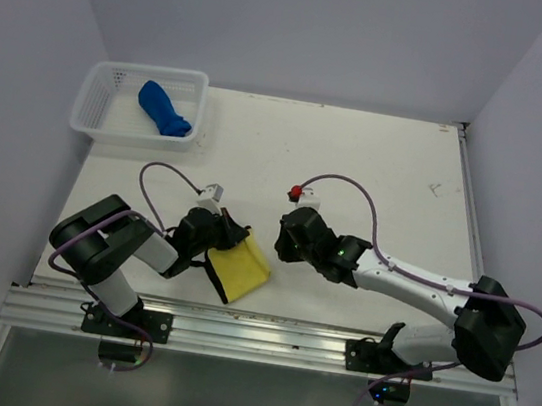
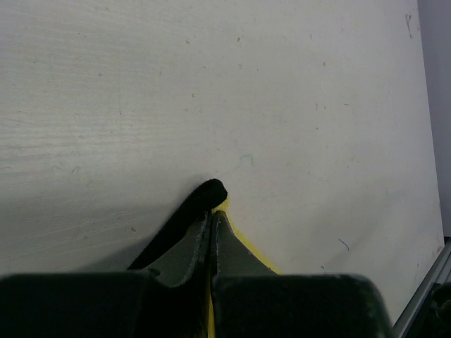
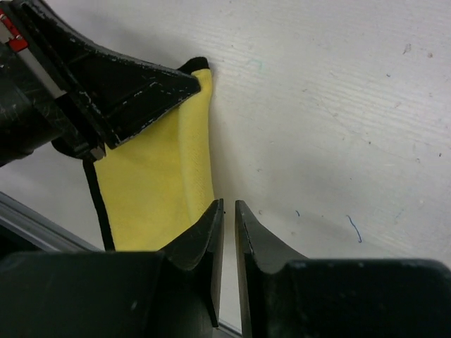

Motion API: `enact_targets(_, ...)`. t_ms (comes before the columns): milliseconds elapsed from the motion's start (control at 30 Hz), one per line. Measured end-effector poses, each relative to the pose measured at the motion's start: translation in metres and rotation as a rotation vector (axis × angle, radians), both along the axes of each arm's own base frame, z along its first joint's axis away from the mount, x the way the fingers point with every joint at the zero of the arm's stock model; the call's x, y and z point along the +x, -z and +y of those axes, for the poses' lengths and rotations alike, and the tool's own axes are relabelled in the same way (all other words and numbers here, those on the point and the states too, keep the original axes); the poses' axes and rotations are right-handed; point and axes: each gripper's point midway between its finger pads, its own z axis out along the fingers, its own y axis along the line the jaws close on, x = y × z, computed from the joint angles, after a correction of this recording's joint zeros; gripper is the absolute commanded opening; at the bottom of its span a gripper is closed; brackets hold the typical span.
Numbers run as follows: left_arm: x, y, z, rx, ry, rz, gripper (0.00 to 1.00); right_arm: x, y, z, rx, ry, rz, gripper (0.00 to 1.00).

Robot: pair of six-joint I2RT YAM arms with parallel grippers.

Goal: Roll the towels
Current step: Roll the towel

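Left gripper (image 2: 213, 211) clamps a corner of the bright yellow cloth towel with dark edging (image 1: 241, 272) by the tabletop's near edge, probably anchoring it for rolling. Right gripper (image 3: 229, 208) sits just beside the towel's edge, jaws narrow, nothing between. Royal blue towel (image 1: 166, 110), bundled, lies in the white plastic mesh basket (image 1: 102, 109) at the far-left corner.

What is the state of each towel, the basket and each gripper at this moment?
blue towel: bundled up, lying in the basket.
basket: upright, holds only the blue towel.
yellow towel: not rolled, one corner pinched.
left gripper: shut on the yellow towel's corner.
right gripper: narrow gap, empty, beside the yellow towel.
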Motion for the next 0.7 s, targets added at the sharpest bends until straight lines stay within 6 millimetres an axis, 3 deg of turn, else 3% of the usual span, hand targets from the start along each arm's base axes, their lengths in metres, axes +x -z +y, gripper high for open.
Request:
enact_targets(133,-0.001,0.0,0.0,0.002,-0.003,-0.002,0.0,0.006,0.015,0.008,0.037,0.02,0.071,0.16)
enact_targets(333,-0.001,0.0,0.0,0.007,-0.009,-0.007,0.0,-0.005,0.045,0.024,0.048,-0.024,0.172,0.12)
enact_targets(700,-0.003,0.0,-0.002,0.016,-0.007,-0.015,0.0,-0.011,0.048,0.031,0.089,-0.045,0.193,0.15)
